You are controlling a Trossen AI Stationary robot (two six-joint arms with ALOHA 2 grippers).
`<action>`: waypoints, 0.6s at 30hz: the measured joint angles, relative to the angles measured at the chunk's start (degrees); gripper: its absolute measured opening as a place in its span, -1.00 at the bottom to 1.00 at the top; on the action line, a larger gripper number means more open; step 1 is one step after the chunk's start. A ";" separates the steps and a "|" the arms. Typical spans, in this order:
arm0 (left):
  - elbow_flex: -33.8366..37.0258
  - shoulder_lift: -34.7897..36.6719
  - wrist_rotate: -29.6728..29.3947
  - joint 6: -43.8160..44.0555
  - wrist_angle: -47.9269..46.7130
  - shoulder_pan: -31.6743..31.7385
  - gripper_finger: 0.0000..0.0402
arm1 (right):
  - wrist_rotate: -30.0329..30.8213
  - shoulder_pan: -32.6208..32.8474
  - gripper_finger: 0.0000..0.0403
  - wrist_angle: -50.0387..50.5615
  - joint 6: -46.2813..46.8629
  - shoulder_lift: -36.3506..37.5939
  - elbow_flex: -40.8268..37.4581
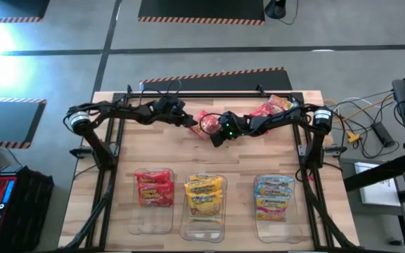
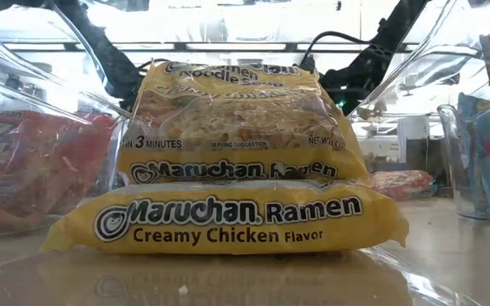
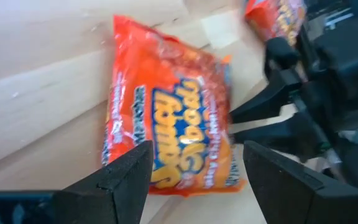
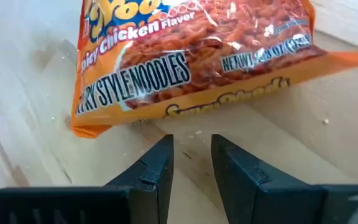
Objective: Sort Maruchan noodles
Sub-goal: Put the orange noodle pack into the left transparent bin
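I am working over a pale wooden bench (image 1: pixel 125 140) standing on a grey floor marked with striped tape. At its near edge stand three clear bins: the red-packet bin (image 1: pixel 152 221), the yellow-packet bin (image 1: pixel 203 228) and the blue-packet bin (image 1: pixel 275 226), the last two lying to the right of the first. From table height a stack of yellow packets (image 2: pixel 228 183) fills nearly everything, so I see only dark stretches of the arms behind it.

Far back from the red-packet bin, at mid-bench, a loose red packet (image 1: pixel 206 121) lies flat, half covered from above by both arms. Its long axis runs across the gap between the two pincers, as far as I can judge. The left pincer (image 3: pixel 194 163) is spread wide, its fingers just short of the packet's edge. The right pincer (image 4: pixel 191 155) has its fingers drawn close with a narrow gap, gripping nothing, just off the packet's other long edge. More red packets (image 1: pixel 276 105) lie behind the right arm, partly hidden.
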State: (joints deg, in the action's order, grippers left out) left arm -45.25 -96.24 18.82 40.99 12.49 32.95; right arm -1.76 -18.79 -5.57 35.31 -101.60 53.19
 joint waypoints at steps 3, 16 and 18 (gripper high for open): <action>0.01 -1.09 -0.25 0.00 -0.32 0.01 0.16 | 0.02 -0.07 -0.51 0.16 -0.06 0.00 0.00; 0.07 0.06 -0.34 -1.08 -0.52 1.05 0.16 | -1.14 0.00 -0.51 -2.20 -1.40 3.62 3.38; 0.07 0.06 -0.34 -1.31 -0.59 1.11 0.16 | -1.09 0.00 -0.51 -3.25 -2.38 2.93 3.88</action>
State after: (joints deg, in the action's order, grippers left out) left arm -45.19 -96.18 18.48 39.68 11.90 34.06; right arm -2.85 -18.79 -8.82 32.93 -98.67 57.07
